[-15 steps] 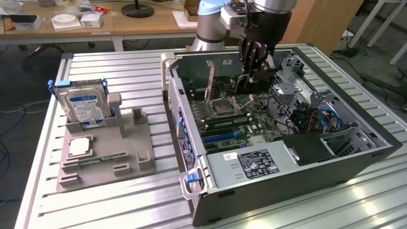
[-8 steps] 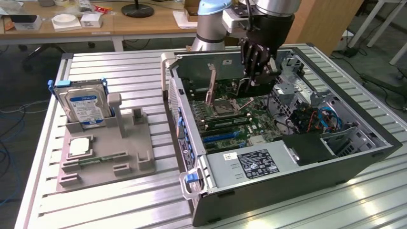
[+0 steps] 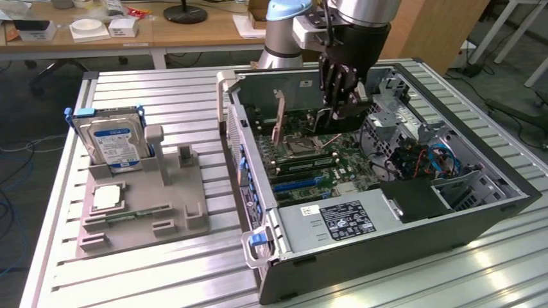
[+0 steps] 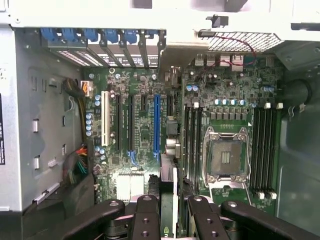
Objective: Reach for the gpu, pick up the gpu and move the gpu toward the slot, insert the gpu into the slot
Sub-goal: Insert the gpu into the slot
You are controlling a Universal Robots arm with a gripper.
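Table (image 3: 163,96): slatted aluminium | desk (image 3: 192,37) behind | jaws clamped on gpu (image 4: 168,192) over motherboard (image 3: 332,168)

Thin dark gpu (image 4: 167,196) edge-on and aloft (not yet in place), near the long, narrow, empty blue slot (image 4: 156,125).
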